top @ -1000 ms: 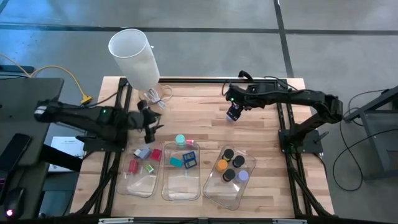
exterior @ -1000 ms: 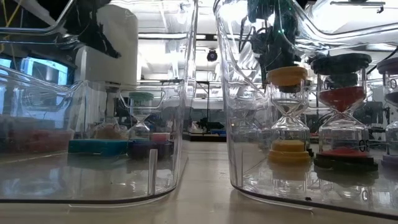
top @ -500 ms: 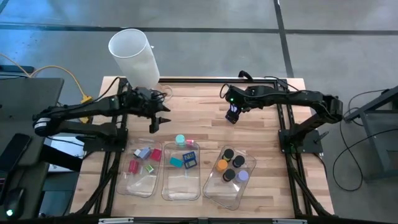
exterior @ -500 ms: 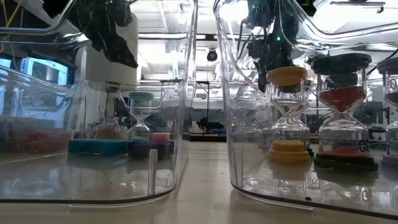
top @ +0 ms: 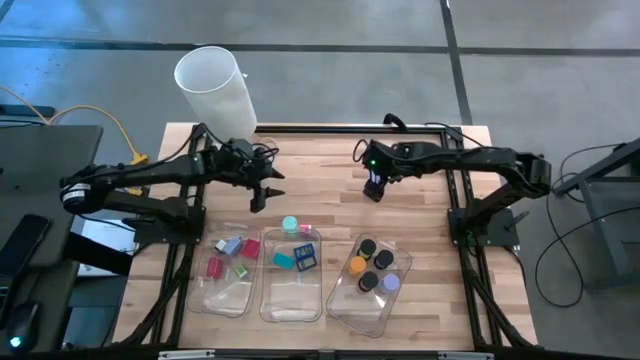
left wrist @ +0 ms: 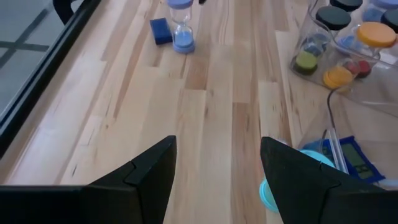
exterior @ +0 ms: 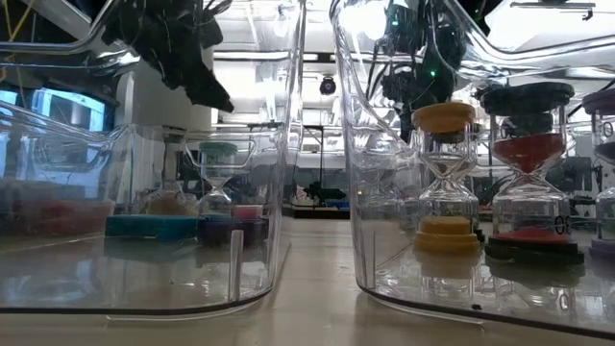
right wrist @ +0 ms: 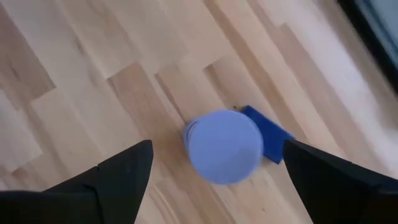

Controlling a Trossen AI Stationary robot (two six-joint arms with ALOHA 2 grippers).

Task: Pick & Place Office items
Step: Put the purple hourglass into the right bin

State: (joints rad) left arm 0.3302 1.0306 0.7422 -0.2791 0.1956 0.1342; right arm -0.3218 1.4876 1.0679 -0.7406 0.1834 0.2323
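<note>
1. We judged the step in hand to be the pick-up of the blue-capped sand timer [right wrist: 224, 146], which stood upright on the table [top: 320, 165] toward its far edge, touching a small dark blue block [right wrist: 264, 134].
2. Our right gripper [top: 373, 189] hung directly over it, fingers spread wide and holding nothing.
3. Our left gripper [top: 263, 194] waited above bare wood nearer the far-left corner, fingers partly apart, empty.
4. Most of the other office items lay in three clear trays [top: 262, 300] along the near edge.
5. Next, we reckoned, the right gripper must descend, straddle the timer and close.
</note>
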